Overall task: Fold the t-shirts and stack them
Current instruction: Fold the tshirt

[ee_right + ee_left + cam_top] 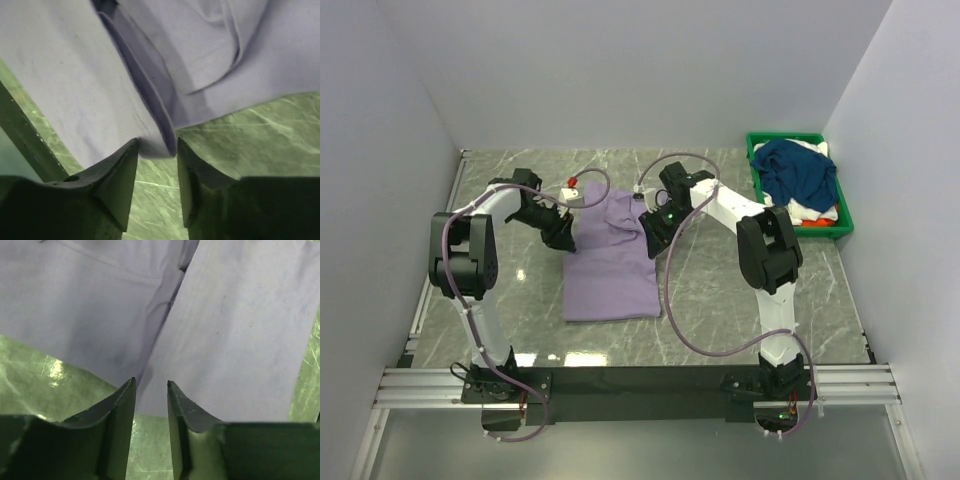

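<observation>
A: Marble table (720, 290), white walls. Where is the lavender shirt (610, 265)?
B: Mid-table, partly folded, between the two arms.
A: Left gripper (151, 384)?
B: Jaws apart, tips at the shirt's edge, nothing between them.
A: Right gripper (156, 142)?
B: Also apart, a cloth fold just at its tips.
A: Other shirts?
B: Navy shirt (800, 172) heaped in the bin (785, 137), far right.

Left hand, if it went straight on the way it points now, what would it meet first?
The lavender t-shirt: its folded edge lies just ahead of the left hand. Depth is unclear, so the two may be touching.
</observation>
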You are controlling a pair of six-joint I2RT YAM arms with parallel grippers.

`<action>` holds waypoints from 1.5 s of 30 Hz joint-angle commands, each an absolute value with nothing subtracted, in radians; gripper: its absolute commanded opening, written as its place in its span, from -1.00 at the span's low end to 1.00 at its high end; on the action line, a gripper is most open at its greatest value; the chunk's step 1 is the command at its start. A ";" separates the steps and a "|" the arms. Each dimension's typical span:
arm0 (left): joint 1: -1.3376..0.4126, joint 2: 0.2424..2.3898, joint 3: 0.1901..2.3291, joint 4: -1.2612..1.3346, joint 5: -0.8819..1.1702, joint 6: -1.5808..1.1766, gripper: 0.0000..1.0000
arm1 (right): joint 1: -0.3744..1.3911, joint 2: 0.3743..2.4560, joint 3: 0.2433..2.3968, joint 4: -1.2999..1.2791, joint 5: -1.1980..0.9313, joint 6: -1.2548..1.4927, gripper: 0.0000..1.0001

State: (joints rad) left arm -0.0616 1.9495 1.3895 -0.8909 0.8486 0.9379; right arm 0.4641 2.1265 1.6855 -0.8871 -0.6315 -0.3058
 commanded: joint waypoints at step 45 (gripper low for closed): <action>-0.324 1.022 0.491 -0.678 0.667 1.348 -0.12 | 0.982 1.588 0.881 -0.399 -0.133 -0.445 -0.16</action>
State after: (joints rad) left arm -0.2901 1.0122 0.5034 -0.7170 0.6853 1.4078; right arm 0.9688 1.5921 0.8886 -0.3962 -0.1314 -0.4618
